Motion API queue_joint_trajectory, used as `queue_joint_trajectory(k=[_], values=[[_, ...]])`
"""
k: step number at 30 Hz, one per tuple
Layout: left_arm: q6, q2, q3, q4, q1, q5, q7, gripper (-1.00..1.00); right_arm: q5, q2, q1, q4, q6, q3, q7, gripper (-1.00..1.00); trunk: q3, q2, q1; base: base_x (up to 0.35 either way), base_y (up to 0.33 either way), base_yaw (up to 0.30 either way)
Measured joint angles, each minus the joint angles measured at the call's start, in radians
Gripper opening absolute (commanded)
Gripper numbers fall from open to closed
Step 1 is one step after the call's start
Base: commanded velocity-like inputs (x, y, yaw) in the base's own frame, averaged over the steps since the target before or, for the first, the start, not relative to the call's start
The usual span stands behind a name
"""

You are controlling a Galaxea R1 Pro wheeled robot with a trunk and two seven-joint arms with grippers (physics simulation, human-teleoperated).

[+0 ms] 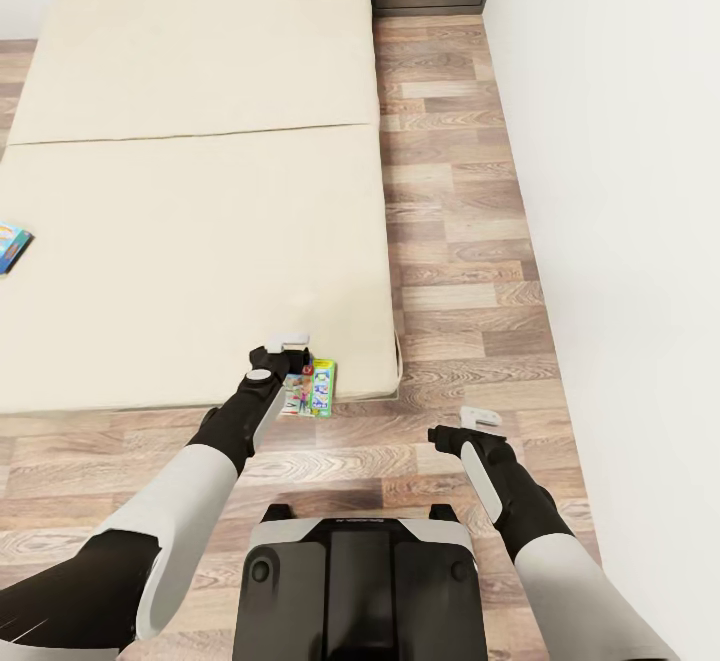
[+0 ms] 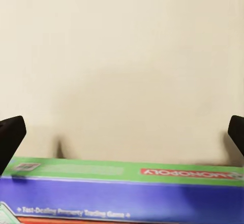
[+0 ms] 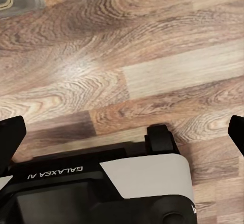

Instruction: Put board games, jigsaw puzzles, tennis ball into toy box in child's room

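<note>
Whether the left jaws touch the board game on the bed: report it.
Cannot tell. In the left wrist view the open left gripper straddles the board game, its fingertips near the box's ends with no plain gap or contact.

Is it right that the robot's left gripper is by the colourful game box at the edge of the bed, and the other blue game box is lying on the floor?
Not quite. The left gripper is by the colourful game box at the bed edge, but the blue game box lies on the bed, not the floor. The head view shows it.
</note>
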Motion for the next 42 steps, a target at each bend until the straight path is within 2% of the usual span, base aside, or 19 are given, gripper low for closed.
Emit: queue_joint_trajectory(k=[14, 31, 39, 42], values=[[0.001, 0.001, 0.003, -0.101, 0.000, 0.002, 0.016, 1.00, 0.000, -0.001, 0.000, 0.000, 0.000, 0.000, 0.001, 1.00, 0.000, 0.000, 0.000, 0.000, 0.000, 0.000], [0.023, 0.005, 0.015, -0.154, 0.000, 0.011, 0.032, 1.00, -0.001, -0.005, 0.000, 0.000, 0.000, 0.000, 0.001, 1.00, 0.000, 0.000, 0.000, 0.000, 0.000, 0.000], [0.150, 0.015, 0.049, -0.194, 0.001, 0.014, 0.014, 1.00, -0.003, -0.008, 0.000, 0.000, 0.000, -0.001, 0.001, 1.00, 0.000, 0.000, 0.000, 0.000, 0.000, 0.000], [0.232, 0.028, 0.075, -0.238, 0.013, 0.015, -0.018, 1.00, -0.004, -0.009, 0.000, 0.000, 0.000, -0.001, 0.001, 1.00, 0.000, 0.000, 0.000, 0.000, 0.000, 0.000]])
